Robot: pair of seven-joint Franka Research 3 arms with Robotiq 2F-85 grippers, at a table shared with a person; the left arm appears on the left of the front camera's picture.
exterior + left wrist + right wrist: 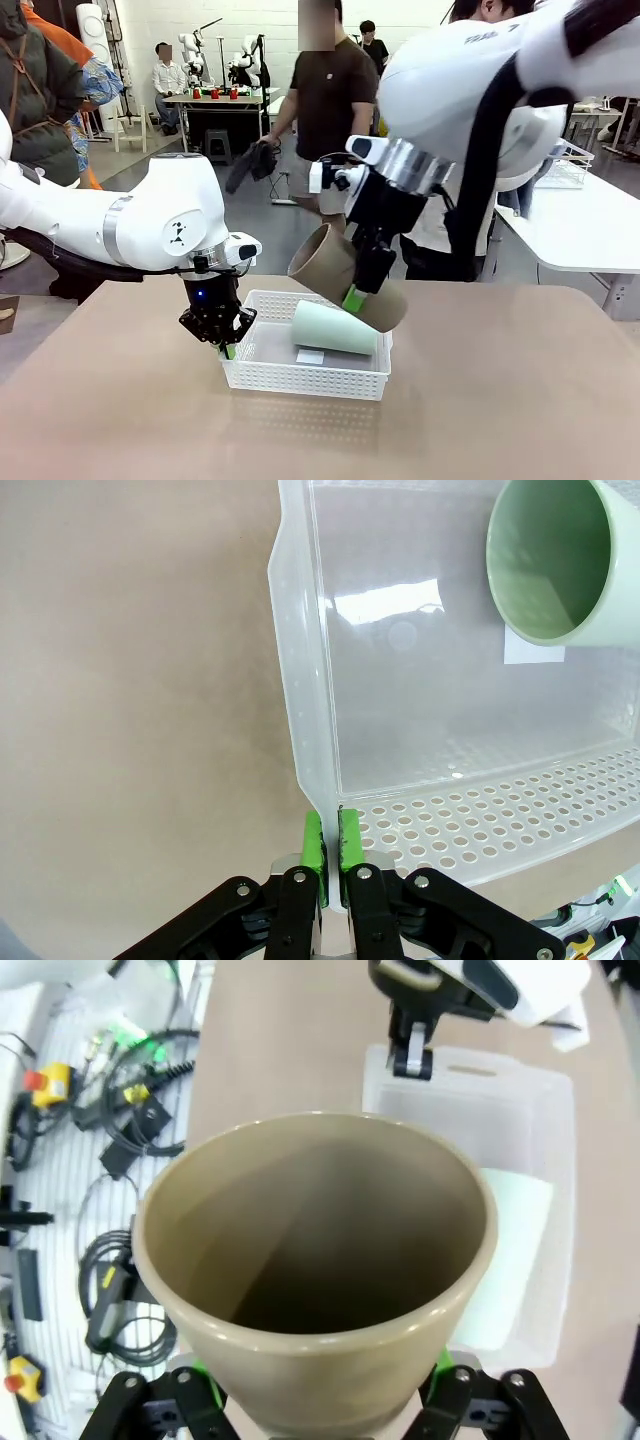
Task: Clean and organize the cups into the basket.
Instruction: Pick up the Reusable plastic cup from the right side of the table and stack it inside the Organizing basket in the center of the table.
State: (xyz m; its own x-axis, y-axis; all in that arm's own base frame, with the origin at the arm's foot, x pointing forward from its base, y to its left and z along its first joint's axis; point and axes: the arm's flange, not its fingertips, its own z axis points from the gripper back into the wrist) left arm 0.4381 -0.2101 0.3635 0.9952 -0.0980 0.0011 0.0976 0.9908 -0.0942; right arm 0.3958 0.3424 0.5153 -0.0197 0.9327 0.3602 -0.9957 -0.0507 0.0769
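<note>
Green-padded left gripper (222, 340) comes straight down at the basket's left end, pads pressed together on the thin end wall near a corner, pinching the plastic between them. White lattice basket (300, 378) sits flat on the tan table (120, 420), about mid-table. Inside it, the mint green cup (335, 328) lies on its side, open mouth toward the left gripper, base toward the right end. A small white label (310, 357) lies on the basket floor beside it. Above the basket's right half, clear of the table, a tan-brown cup (335, 270) hangs tilted, mouth up and to the left, base down to the right. Right gripper (355, 297) clamps this cup across its body, fingers spread wide, one green pad on either side. Right wrist view looks straight into the cup: nothing inside.
</note>
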